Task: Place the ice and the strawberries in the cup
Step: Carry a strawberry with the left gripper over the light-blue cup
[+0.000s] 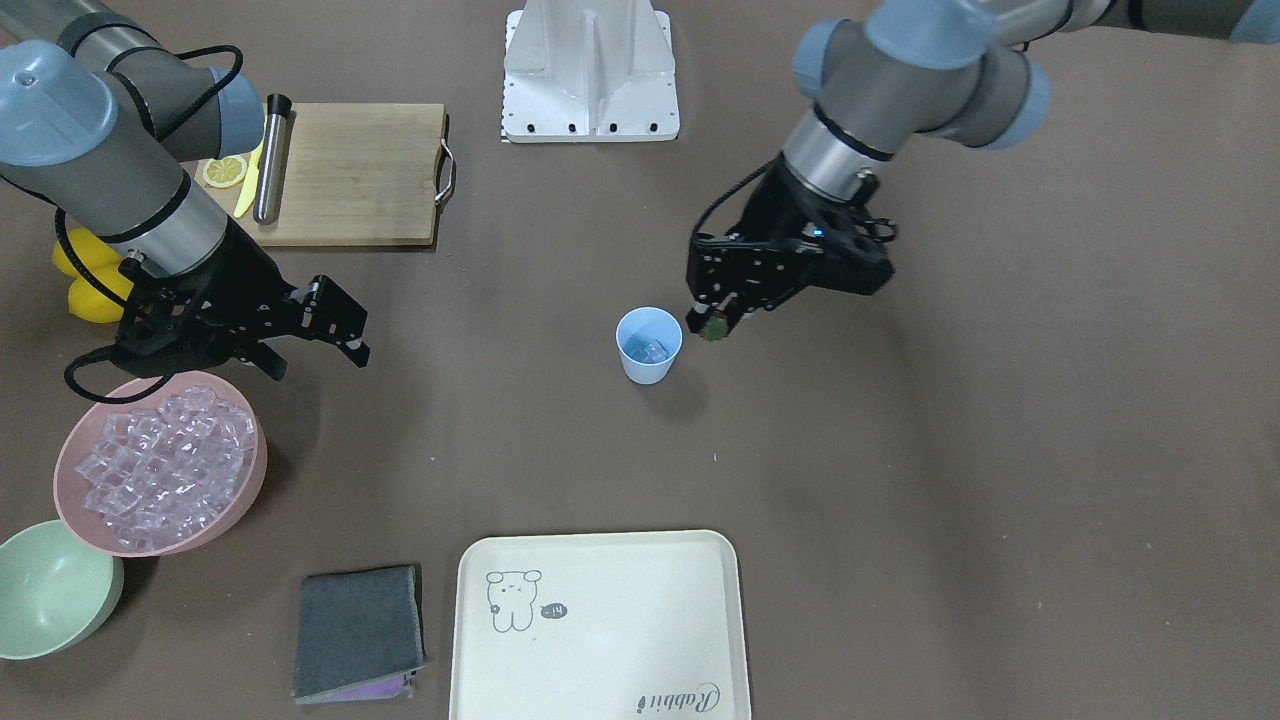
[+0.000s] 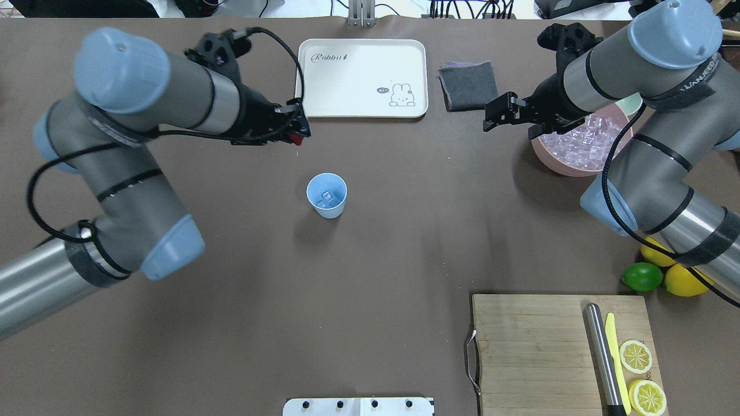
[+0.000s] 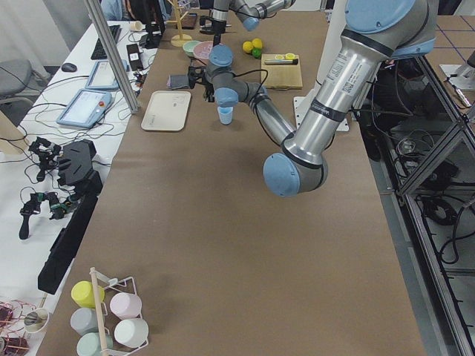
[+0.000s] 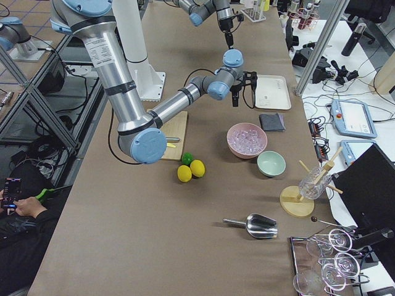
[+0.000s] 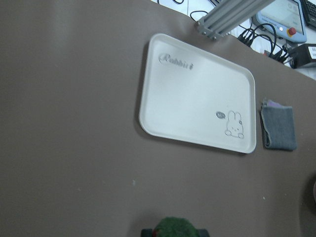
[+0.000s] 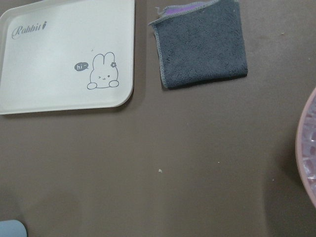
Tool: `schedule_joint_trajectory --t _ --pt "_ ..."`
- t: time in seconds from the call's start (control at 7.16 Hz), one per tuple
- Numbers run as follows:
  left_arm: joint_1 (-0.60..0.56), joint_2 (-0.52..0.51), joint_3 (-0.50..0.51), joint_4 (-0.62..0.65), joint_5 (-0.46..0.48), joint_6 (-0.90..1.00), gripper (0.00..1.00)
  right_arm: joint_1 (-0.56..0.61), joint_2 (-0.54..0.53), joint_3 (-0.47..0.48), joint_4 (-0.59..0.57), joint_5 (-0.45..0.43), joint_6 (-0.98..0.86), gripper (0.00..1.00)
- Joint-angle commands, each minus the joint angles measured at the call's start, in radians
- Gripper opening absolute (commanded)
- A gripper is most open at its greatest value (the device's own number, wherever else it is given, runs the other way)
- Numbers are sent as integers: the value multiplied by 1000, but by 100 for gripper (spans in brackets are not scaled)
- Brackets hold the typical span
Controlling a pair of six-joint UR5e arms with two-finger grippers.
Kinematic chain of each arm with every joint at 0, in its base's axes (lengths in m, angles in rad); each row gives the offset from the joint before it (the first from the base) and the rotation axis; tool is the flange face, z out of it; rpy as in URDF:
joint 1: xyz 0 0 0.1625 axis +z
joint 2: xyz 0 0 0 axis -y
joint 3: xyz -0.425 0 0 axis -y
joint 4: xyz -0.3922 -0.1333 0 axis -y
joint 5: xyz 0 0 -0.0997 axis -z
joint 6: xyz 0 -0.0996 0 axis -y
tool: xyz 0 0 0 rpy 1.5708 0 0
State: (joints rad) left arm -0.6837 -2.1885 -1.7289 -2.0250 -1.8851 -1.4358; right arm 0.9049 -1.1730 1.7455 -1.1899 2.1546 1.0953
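With ice (image 1: 652,350) already lying in the cup (image 1: 649,365) on the worktop (image 1: 900,500), the strawberry (image 1: 714,327) is held clamped in the left fingers (image 1: 699,314) just beside the rim, seemingly above it, and would next need to be shifted over the mouth and released; the right fingers (image 1: 350,335) are spread, empty.

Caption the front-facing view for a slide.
Left gripper holds the strawberry just beside the pale-blue cup, ice cubes inside it; right gripper hangs open by the pink bowl of ice.

cup (image 1: 649,345): pale-blue, upright, frame centre | ice (image 1: 160,465): pinkish heap lower left, few cubes in cup | strawberry (image 1: 714,326): red, green-capped, just right of cup rim
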Motion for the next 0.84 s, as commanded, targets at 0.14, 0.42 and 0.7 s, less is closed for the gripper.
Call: schedule_joint_trajectory --t 0.14,0.42,0.7 --pt "102 -54 81 5 109 -12 0 2 3 -14 3 -6 -5 100" --pt "104 -24 89 -18 109 -9 0 2 3 -11 4 -4 3 100" --pt "119 3 91 -46 109 -9 0 3 1 -8 4 -6 6 100"
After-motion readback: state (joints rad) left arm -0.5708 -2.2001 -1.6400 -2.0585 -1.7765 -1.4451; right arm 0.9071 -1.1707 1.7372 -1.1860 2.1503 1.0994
